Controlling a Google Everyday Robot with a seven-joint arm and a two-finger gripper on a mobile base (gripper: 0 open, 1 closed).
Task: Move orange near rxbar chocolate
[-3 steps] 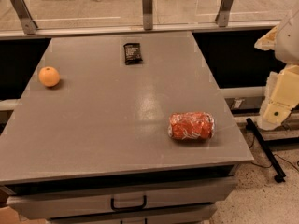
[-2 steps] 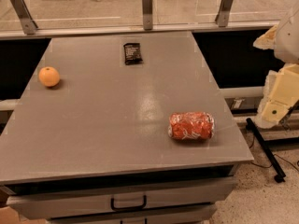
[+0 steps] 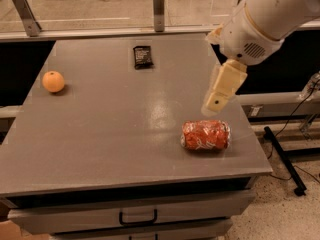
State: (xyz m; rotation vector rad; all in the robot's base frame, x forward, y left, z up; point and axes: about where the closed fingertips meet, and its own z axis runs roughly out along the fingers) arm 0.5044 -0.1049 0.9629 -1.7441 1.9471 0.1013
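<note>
In the camera view, a flat grey rectangular table top (image 3: 115, 134) is filling most of the scene. Clock directions here are being read from its middle, with 12 o'clock at the far edge. The small round matte orange fruit (image 3: 53, 81) is sitting at about 10 o'clock, close to the left edge, touching only the table. The small flat dark brown-black wrapped rxbar chocolate bar (image 3: 143, 57) is lying flat at about 12 o'clock, near the far edge. These two are lying well apart, with grey surface between them. A shiny orange-red crinkled soda can with white markings (image 3: 206, 135) is lying on its side at about 4 o'clock, near the right front corner.

The robot's bulky white and cream arm (image 3: 265, 19) is reaching in from about 2 o'clock. Its cream-coloured gripper (image 3: 216, 103) is hanging from the arm, pointing down and slightly left, at about 3 o'clock. It is hovering just beyond the can, apart from it, and well away from both the orange and the bar. The gripper is spread wide open.

Below the table's front edge a grey drawer with a black handle (image 3: 137, 219) is showing, and a metal post (image 3: 158, 8) is standing behind the far edge
</note>
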